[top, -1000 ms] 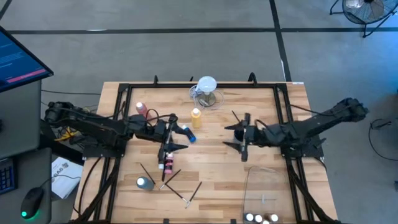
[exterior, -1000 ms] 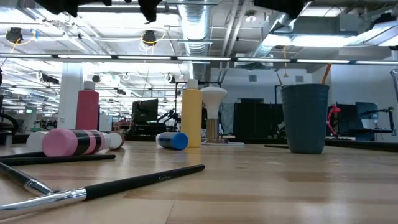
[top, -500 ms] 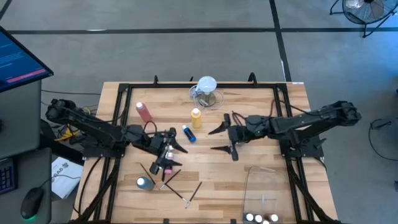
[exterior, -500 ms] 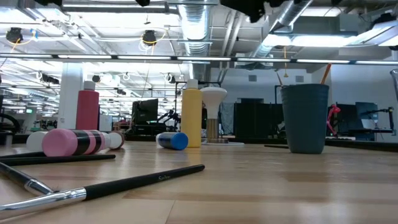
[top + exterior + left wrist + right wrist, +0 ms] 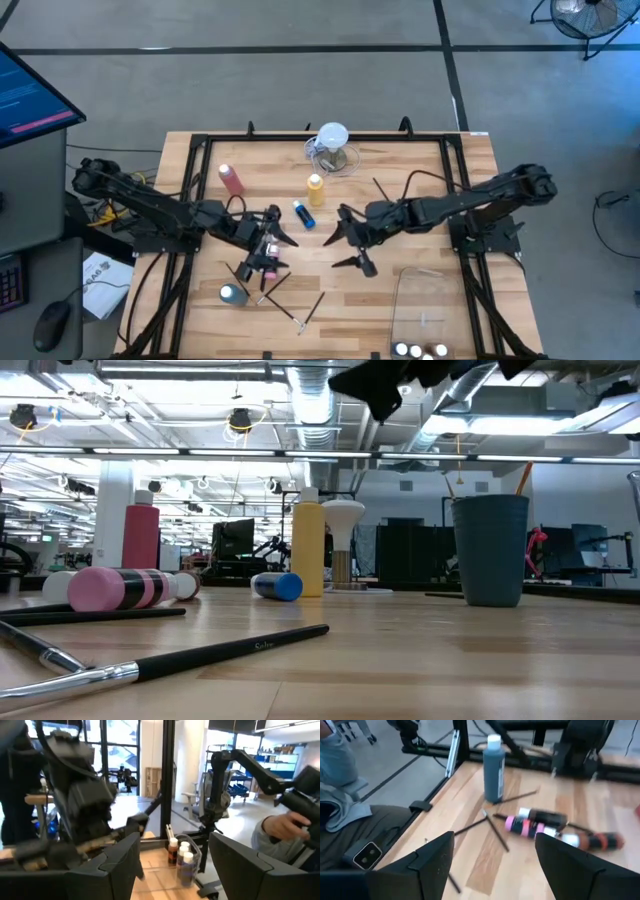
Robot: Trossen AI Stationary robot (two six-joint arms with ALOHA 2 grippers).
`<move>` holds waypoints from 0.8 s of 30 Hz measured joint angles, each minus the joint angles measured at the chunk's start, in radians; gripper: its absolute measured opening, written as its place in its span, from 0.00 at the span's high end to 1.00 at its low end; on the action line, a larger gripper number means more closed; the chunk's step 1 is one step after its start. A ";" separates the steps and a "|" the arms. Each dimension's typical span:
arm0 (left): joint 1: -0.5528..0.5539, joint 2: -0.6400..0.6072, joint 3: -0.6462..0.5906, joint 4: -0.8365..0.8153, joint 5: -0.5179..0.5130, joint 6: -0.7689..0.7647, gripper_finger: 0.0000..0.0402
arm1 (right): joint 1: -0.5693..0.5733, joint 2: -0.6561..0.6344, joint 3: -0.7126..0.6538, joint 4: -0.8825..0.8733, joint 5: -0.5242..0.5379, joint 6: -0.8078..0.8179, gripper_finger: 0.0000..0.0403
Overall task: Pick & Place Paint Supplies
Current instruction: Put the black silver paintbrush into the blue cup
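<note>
Right gripper (image 5: 347,242) jaws spread, empty, mid-table. Left gripper (image 5: 272,238) spread, apparently above pink bottle (image 5: 268,262) lying toward table's (image 5: 420,200) front-left. Risk: descending arm nudges brushes (image 5: 300,312), rolls bottle away.

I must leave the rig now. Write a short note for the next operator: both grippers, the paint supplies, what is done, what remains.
Left gripper: open, empty, above the lying white-capped bottles.
Right gripper: open, empty, over mid-table.
On the table: pink-red bottle and yellow bottle upright, small blue bottle lying, dark blue bottle upright, paintbrushes loose near it.
Done: a few white-capped bottles stand in the clear bin.
Left: everything else.
</note>
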 joint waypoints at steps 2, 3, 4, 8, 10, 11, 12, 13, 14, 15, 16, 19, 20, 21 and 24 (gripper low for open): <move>0.008 -0.002 0.002 0.016 0.000 0.011 0.44 | 0.013 0.015 0.002 0.006 0.000 0.029 0.33; 0.011 -0.002 0.007 0.016 0.000 0.018 0.44 | 0.020 0.026 0.005 0.014 0.000 0.045 0.33; 0.012 -0.002 0.013 0.016 0.000 0.022 0.44 | 0.030 0.036 0.005 0.012 0.000 0.061 0.33; 0.011 -0.002 0.031 0.021 0.000 0.022 0.44 | 0.072 0.094 0.004 0.019 0.000 0.091 0.33; 0.011 -0.002 0.033 0.022 0.000 0.022 0.44 | 0.091 0.130 0.004 0.063 0.000 0.080 0.33; 0.011 -0.002 0.033 0.025 0.000 0.022 0.44 | 0.097 0.148 0.004 0.079 0.000 0.069 0.33; 0.011 -0.002 0.033 0.029 0.000 0.022 0.44 | 0.104 0.163 0.004 0.089 0.000 0.060 0.33; 0.008 -0.002 0.033 0.032 0.000 0.021 0.44 | 0.110 0.180 0.009 0.092 -0.002 0.049 0.33; 0.005 -0.002 0.033 0.033 0.000 0.018 0.44 | 0.115 0.200 0.024 0.092 -0.002 0.038 0.33; 0.001 -0.002 0.033 0.035 0.000 0.012 0.44 | 0.120 0.218 0.041 0.085 -0.001 0.028 0.33; -0.004 -0.002 0.033 0.039 0.000 0.011 0.44 | 0.122 0.229 0.055 0.064 -0.001 0.015 0.33; -0.024 -0.002 0.034 0.050 0.000 0.006 0.44 | 0.137 0.278 0.110 0.051 -0.001 -0.010 0.33; -0.036 -0.002 0.036 0.053 -0.001 0.006 0.44 | 0.143 0.291 0.124 0.040 -0.001 -0.010 0.33; -0.049 -0.002 0.043 0.054 0.000 0.006 0.44 | 0.150 0.298 0.139 0.020 -0.001 -0.010 0.33; -0.097 0.000 0.059 0.058 0.000 0.022 0.44 | 0.165 0.322 0.186 -0.019 0.000 -0.013 0.33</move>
